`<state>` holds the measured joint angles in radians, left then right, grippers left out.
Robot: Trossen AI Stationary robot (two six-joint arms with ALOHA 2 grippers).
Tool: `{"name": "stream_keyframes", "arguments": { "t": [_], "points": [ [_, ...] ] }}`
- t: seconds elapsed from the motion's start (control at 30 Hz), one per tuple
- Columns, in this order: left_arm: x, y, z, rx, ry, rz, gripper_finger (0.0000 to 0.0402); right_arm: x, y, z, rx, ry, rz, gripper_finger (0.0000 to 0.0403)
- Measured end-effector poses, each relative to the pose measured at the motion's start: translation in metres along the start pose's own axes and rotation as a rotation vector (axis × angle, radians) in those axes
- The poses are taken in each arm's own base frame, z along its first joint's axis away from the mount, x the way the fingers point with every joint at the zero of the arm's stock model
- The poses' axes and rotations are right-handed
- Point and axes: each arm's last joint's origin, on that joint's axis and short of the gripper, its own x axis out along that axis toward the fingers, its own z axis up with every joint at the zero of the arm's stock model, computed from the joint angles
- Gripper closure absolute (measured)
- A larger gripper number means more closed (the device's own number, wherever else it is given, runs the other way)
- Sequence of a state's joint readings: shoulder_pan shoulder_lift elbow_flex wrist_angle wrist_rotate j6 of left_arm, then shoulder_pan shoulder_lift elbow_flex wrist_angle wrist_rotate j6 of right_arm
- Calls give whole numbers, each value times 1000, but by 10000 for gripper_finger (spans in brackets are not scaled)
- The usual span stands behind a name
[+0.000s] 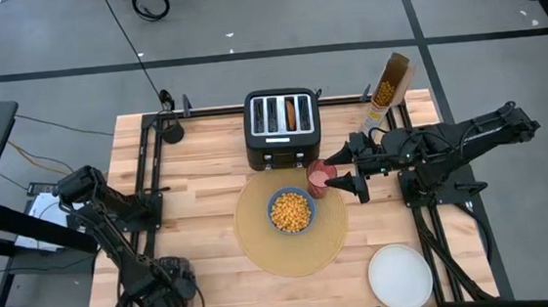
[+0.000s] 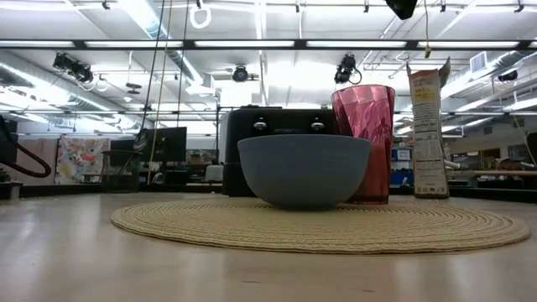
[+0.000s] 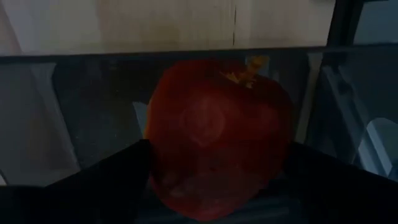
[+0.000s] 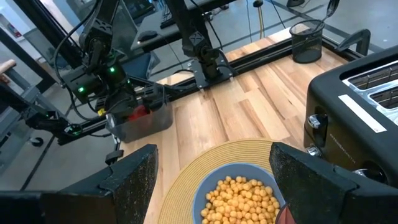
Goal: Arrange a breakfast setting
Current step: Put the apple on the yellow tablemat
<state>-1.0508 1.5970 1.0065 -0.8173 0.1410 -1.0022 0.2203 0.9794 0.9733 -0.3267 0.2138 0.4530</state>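
A blue bowl (image 1: 290, 211) full of yellow cereal sits on the round tan placemat (image 1: 262, 248). The pink cup (image 1: 321, 177) stands on the placemat's far right edge. My right gripper (image 1: 340, 172) is open above and just to the right of the cup, apart from it. My left gripper (image 1: 171, 282) reaches down into a clear bin (image 4: 140, 121) at the near left corner and is shut on the red apple (image 3: 217, 134). The white plate (image 1: 400, 276) lies near right. A bagel (image 1: 292, 113) stands in the toaster (image 1: 283, 128). The spoon is in the black mesh cup. My left gripper pinches the apple between its two fingers (image 3: 124, 174), which lie against the apple's two opposite sides (image 3: 163, 155). The stem end (image 3: 249, 68) points away from the gripper. The apple is inside the bin. I cannot tell whether it is lifted off the bin's floor.
A cereal box (image 1: 389, 84) stands at the far right. A black mesh cup (image 1: 169, 130) stands at the far left. Black rails (image 1: 147, 154) run along the table's left, right and far sides. Bare wood lies left of the placemat.
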Motion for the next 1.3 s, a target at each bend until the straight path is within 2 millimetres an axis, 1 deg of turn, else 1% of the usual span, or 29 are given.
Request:
{"name": "stream_keyframes", "arguments": {
  "t": [0.23,0.33,0.4,0.57,0.63,0.8,0.97,1.07,1.3],
  "points": [
    [0,0,0,1,6,0,78,0,0,0,0,-1,0,91],
    [0,0,0,0,6,1,79,0,0,0,0,-2,0,91],
    [0,1,-1,-1,10,7,68,0,0,0,0,-2,-1,91],
    [0,3,-3,8,32,30,19,0,0,0,-1,-3,-3,91],
    [0,3,-3,30,35,26,10,0,0,0,-2,-3,-3,91],
    [0,1,-4,50,32,15,7,0,0,0,0,-3,-4,91],
    [0,-2,-1,56,-10,-1,6,0,0,0,0,-6,-10,91],
    [2,-3,-3,66,-37,22,6,0,0,0,0,-6,-11,91],
    [4,-5,-7,96,-162,113,6,0,-1,0,0,-9,-18,91]
  ]
}}
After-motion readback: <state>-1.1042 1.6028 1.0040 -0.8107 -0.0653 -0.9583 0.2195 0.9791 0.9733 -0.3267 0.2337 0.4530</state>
